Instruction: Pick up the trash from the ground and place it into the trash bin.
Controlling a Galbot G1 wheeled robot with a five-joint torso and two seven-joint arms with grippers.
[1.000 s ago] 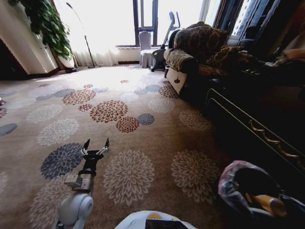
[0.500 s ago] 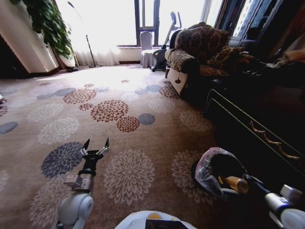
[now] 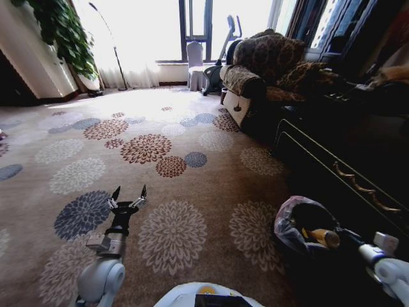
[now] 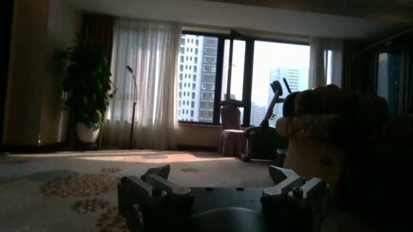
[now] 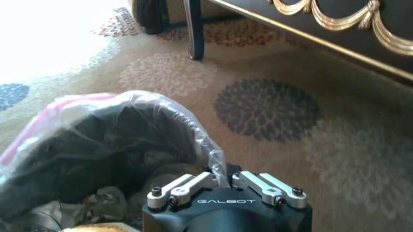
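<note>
The right pincer [image 5: 224, 180] is clenched on the bag-lined rim of the trash bin [image 3: 300, 220], which sits on the carpet [image 3: 192, 192] at the robot's right beside a dark cabinet [image 3: 345, 153]. Judged from this, the bin should move gently so the thin liner neither tears nor slips. The bin's contents are hard to make out. Farther left, the left pincer [image 3: 128, 194] hangs released above the carpet.

Open carpet [image 3: 192, 192] ahead; dark cabinet [image 3: 345, 166] blocks the right.
</note>
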